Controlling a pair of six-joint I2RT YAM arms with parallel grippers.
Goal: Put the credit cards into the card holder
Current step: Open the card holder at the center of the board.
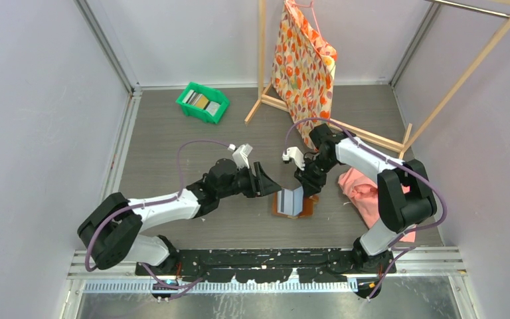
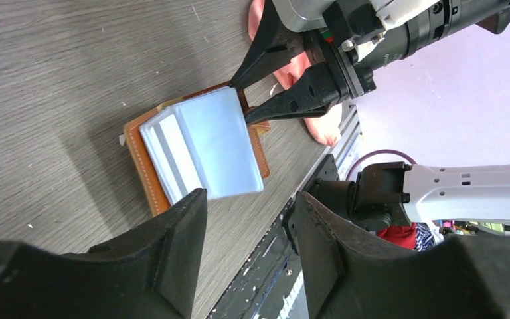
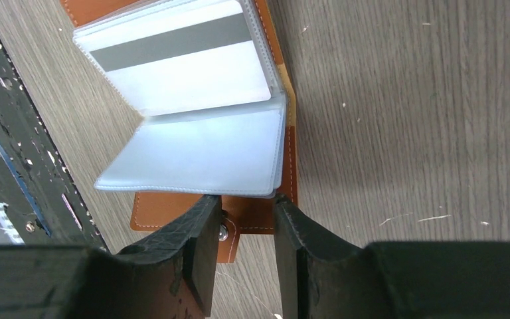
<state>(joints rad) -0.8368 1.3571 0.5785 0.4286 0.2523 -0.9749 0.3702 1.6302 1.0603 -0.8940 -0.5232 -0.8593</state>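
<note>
Grey wood-grain desk, lilac walls on three sides. Close to the near edge, about midway along it, holder [image 1: 292,203] lying open, brown leather down against the desk, clear sleeves [image 2: 212,143] fanned upward. One striped card [image 3: 172,53], white with a grey band, already inside a sleeve. At the leather's edge, snap tab [image 3: 222,231] sticking out.

Down at the holder's far-right side, right gripper [image 1: 305,191], jaws apart, not clamped on anything. Seen from the right wrist: black fingers [image 3: 202,246] either side of the snap tab, with bare leather showing in the gap. Tips touching or just short of the lower sleeve's edge, hard to tell which. Seen from the left wrist: tips straddling the far corner of the sleeves.

Just beside the holder on its left, left gripper [image 1: 275,185], pointing toward it, jaws apart with nothing between them, clear of leather and sleeves. From its own camera: holder just beyond the fingertips [image 2: 187,226], a little off toward the left finger.

Toward the far left corner, loose cards [image 1: 202,102] stacked in a green bin [image 1: 196,113], well apart from both grippers. Near the right edge, pink cloth [image 1: 362,189], just beside the right arm. Along the far edge, wooden rack [image 1: 262,60] with floral fabric [image 1: 302,60] hanging from it.
</note>
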